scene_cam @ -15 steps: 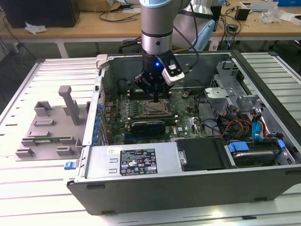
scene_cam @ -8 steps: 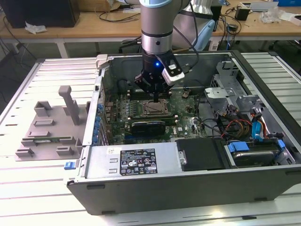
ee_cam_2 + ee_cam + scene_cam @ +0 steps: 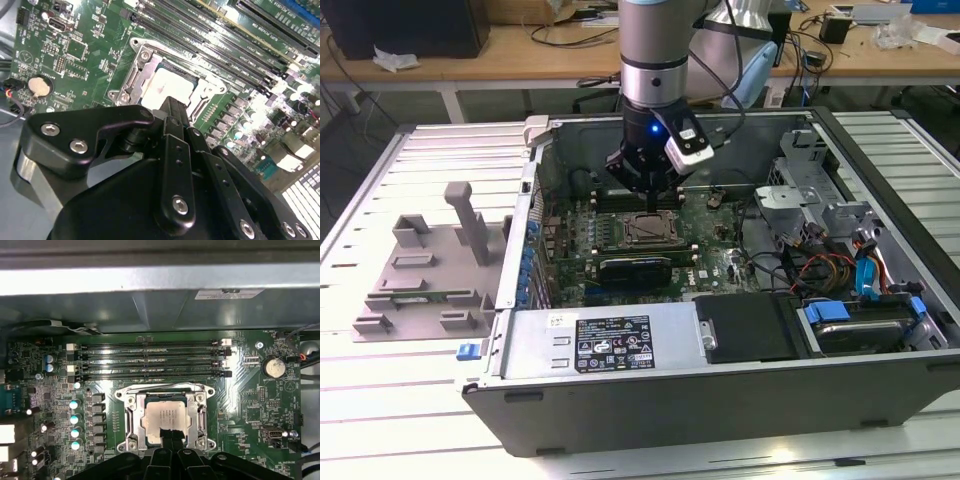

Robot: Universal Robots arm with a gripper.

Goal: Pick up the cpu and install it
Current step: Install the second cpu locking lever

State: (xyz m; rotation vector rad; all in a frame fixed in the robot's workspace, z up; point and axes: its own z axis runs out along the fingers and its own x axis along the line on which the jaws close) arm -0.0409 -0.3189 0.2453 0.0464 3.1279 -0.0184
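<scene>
So the cpu (image 3: 169, 419) was already sitting flat inside the motherboard socket (image 3: 131, 422), silver top facing up, framed by the metal bracket on all sides. You could see it in both wrist views (image 3: 167, 85). The gripper (image 3: 171, 436) was right over the socket, its black fingers (image 3: 172, 120) pressed together into one narrow tip with nothing pinched between them. That tip was at the edge of the cpu; I couldn't tell if it was actually touching the chip or just above it.

In the exterior view the arm (image 3: 654, 50) came straight down into the open computer case (image 3: 720, 400), gripper (image 3: 648, 205) just above the socket (image 3: 651, 230). The long black expansion card (image 3: 635, 268) lay just beside the socket, and the row of memory slots (image 3: 150, 360) ran along the socket's other side
</scene>
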